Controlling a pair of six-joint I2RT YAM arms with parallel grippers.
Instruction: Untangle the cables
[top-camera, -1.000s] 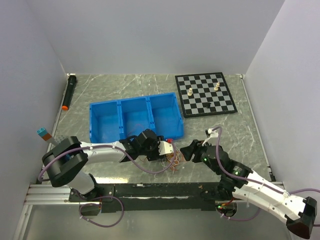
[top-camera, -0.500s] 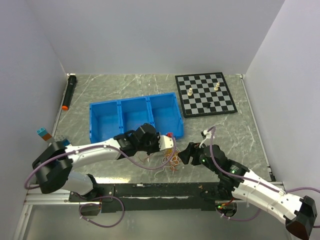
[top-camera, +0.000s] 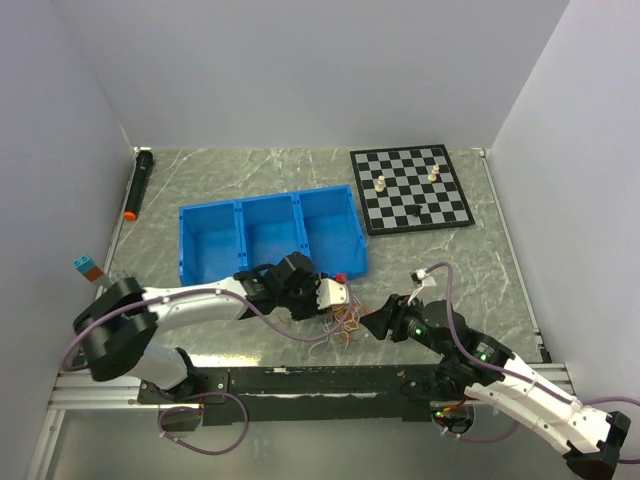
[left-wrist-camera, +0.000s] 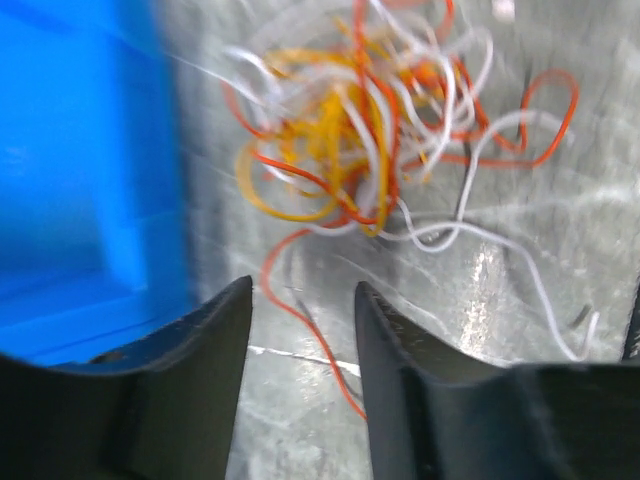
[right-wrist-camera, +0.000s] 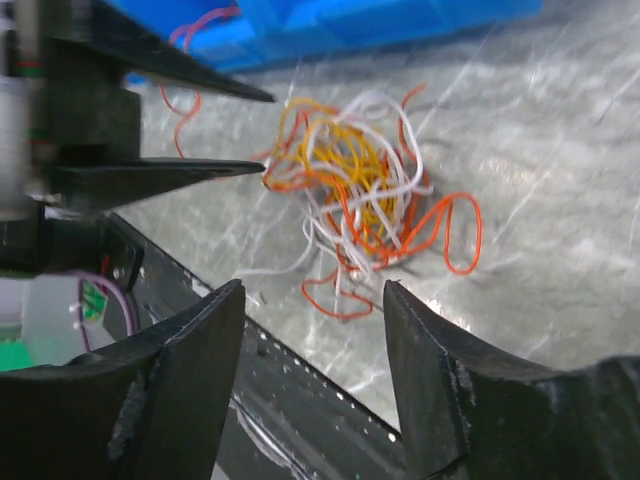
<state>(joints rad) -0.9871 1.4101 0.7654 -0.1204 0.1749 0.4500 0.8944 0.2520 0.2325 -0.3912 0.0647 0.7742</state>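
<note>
Grey-green marbled tabletop (top-camera: 500, 260), white walls.

**Change over the last second.** You will see that the left claw (top-camera: 340, 296) pinched shut, rose slightly toward 12 o'clock near the blue three-compartment plastic bin (top-camera: 210, 212), and is now back down with its jaws parted again. The right claw (top-camera: 375, 322) has drawn back toward 5 o'clock.

**Reading.** The pluck seems to have freed nothing. The cables (top-camera: 346, 326), thin red, orange and white wires, lie as one knotted clump. I judge the untangling barely begun.

**Claw states.**
- Left: roughly half open and empty. One red strand runs along the table under the gap between its fingers (left-wrist-camera: 210, 370), ungripped.
- Right: jaws well apart, nothing held.

**Position.**
- Top view: the clump sits on the table between the claws, just at 5 o'clock of the left one and 9 o'clock of the right one.
- Left wrist view: the cables (left-wrist-camera: 360, 140) lie at 12 o'clock of the left claw (left-wrist-camera: 302, 290), near but clear of it.
- Right wrist view: the cables (right-wrist-camera: 350, 180) lie at 12 o'clock of the right claw (right-wrist-camera: 312, 295). The left claw (right-wrist-camera: 266, 134) points at the clump's 9 o'clock edge. You cannot tell whether it touches.
</note>
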